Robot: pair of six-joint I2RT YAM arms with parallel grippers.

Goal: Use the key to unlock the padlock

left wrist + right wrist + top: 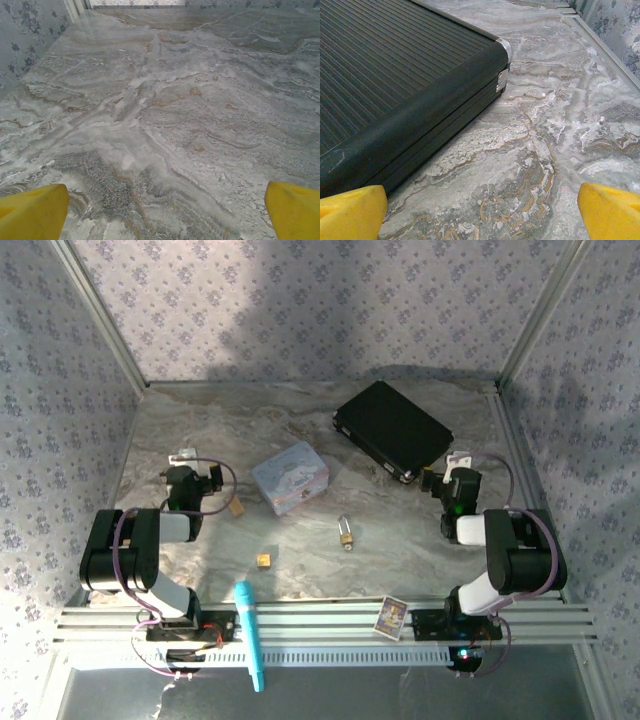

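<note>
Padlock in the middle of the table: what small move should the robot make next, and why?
Probably turn the right gripper toward the padlock. Its jaws stand open and empty, facing the black case, while the padlock lies untouched between the arms, nearer this arm than the other.

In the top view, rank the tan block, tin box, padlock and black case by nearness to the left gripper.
Measured from the left gripper:
1. tan block, just to its right.
2. tin box, mid-table.
3. padlock, right of centre, closer to the arm bases.
4. black case, far right side.
</note>
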